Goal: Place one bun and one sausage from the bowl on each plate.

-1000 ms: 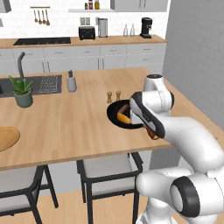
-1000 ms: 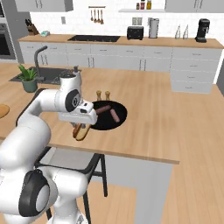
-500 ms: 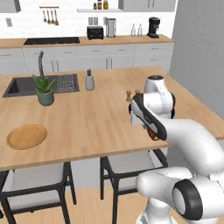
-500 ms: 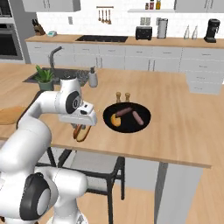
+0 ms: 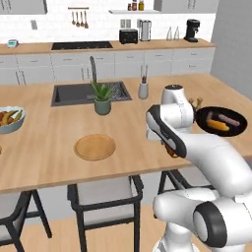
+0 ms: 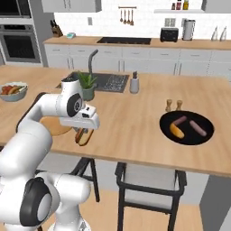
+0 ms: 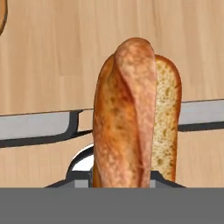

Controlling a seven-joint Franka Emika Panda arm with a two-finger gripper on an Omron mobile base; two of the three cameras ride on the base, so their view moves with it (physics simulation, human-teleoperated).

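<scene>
Nearest the base, the gripper is hanging over the front edge of the wooden island counter, its jaws drawn in tight on a bun. In the hand view the bun is standing lengthwise between the fingers, its split side and pale crumb facing right. Just behind the gripper, partly covered by the arm in the right base view, a round wooden plate is lying flat on the counter. Farther along the counter, well apart from the plate, the black bowl is resting near the island's right end; a second bun and two sausages are lying in it. Two small shakers are standing just beyond the bowl. Toward the middle, a potted plant is sitting beside the sink. At the far left, a pale grey fruit bowl is resting on the counter.
</scene>
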